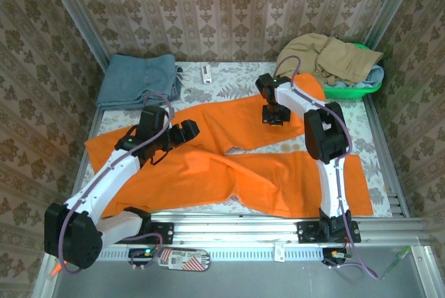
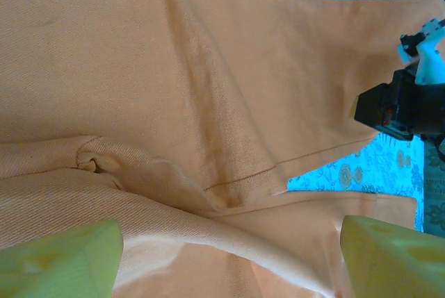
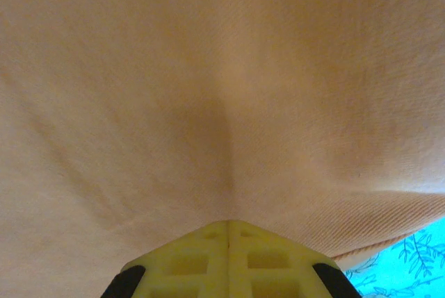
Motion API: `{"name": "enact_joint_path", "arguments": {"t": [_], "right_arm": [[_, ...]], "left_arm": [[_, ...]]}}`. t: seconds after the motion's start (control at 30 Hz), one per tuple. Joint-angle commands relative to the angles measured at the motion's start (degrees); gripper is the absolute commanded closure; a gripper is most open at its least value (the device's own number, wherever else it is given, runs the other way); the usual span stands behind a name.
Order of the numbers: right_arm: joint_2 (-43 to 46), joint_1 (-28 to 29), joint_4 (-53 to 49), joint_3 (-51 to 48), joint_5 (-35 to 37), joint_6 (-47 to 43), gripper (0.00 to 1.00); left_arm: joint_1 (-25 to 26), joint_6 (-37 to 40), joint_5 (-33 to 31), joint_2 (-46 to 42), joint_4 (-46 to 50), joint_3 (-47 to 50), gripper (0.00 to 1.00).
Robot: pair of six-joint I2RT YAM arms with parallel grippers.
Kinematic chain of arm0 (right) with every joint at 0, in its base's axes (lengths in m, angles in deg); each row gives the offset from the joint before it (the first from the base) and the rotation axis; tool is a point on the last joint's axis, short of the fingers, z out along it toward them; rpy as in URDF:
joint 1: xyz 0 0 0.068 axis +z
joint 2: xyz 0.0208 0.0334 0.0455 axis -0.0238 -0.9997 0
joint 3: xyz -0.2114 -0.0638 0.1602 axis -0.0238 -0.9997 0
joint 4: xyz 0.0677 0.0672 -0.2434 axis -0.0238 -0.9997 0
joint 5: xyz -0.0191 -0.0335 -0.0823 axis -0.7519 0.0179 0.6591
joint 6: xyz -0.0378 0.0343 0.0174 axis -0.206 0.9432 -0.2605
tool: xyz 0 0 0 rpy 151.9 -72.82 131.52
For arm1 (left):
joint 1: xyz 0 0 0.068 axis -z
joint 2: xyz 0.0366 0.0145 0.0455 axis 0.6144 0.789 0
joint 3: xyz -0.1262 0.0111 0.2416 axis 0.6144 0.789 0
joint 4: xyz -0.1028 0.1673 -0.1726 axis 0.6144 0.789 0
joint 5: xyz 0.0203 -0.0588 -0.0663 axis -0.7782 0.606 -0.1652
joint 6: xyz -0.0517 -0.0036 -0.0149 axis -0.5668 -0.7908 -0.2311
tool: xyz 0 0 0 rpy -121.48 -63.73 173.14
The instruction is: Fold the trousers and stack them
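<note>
The orange trousers [image 1: 278, 180] lie spread across the table, one leg running toward the back right and the other along the front. My left gripper [image 1: 186, 130] hovers open over the crotch area; in the left wrist view its green fingers [image 2: 62, 260] straddle a raised fold of the trousers [image 2: 174, 69] with nothing between them. My right gripper [image 1: 272, 119] is down on the upper leg. In the right wrist view its jaws [image 3: 229, 225] are shut together on a pinch of the cloth [image 3: 208, 69], and a crease runs up from the tips.
A folded blue-grey garment [image 1: 139, 79] lies at the back left. A green basket [image 1: 365, 89] at the back right holds a tan garment [image 1: 334, 55]. A small white object [image 1: 206, 73] lies near the back wall. The metal rail [image 1: 243, 228] runs along the front.
</note>
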Motion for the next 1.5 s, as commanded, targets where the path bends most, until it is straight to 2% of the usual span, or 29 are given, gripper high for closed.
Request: {"name": "enact_joint_path", "arguments": {"t": [0.0, 0.3, 0.6, 0.77, 0.87, 1.03, 1.17, 1.3, 1.37, 1.47], "right_arm": [[0.5, 0.6, -4.7, -2.7, -0.6, 0.1, 1.00], [9.7, 1.5, 0.7, -25.2, -6.1, 2.0, 1.00], [23.4, -2.1, 1.3, -39.2, -7.5, 4.7, 1.00], [30.1, -8.1, 1.3, -42.6, -7.2, 4.0, 1.00], [32.6, -10.7, 1.5, -40.3, -7.8, 2.6, 1.00], [31.8, -9.4, 2.6, -32.2, -10.5, 2.4, 1.00], [28.5, -7.2, 6.6, -28.0, -14.2, 4.0, 1.00], [25.8, -5.3, 11.0, -26.5, -18.0, 4.5, 1.00], [24.3, -5.4, 13.2, -26.6, -19.3, 4.7, 1.00], [20.9, -6.3, 14.1, -25.8, -20.1, 4.2, 1.00]], "left_arm": [[-1.0, 1.8, 1.7, 0.1, -0.7, -1.7, 0.18], [-4.2, 1.7, 5.1, -2.1, -2.3, 0.6, 0.19], [-6.0, 1.9, 6.3, -2.5, -2.8, 2.1, 0.18], [-6.1, 2.1, 6.4, -0.7, -2.9, 2.0, 0.18], [-6.9, 2.9, 4.9, 1.1, -1.7, 1.4, 0.18], [-14.8, 2.0, 2.3, 5.0, 0.4, 0.8, 0.19], [-24.4, 2.4, -2.6, 9.4, 5.2, -2.4, 0.19], [-34.1, 2.7, -4.0, 11.9, 5.4, -3.3, 0.19], [-36.2, 2.3, -5.7, 14.4, 5.8, -4.2, 0.19], [-36.2, 0.6, -5.7, 19.6, 2.7, -4.5, 0.20]]}}
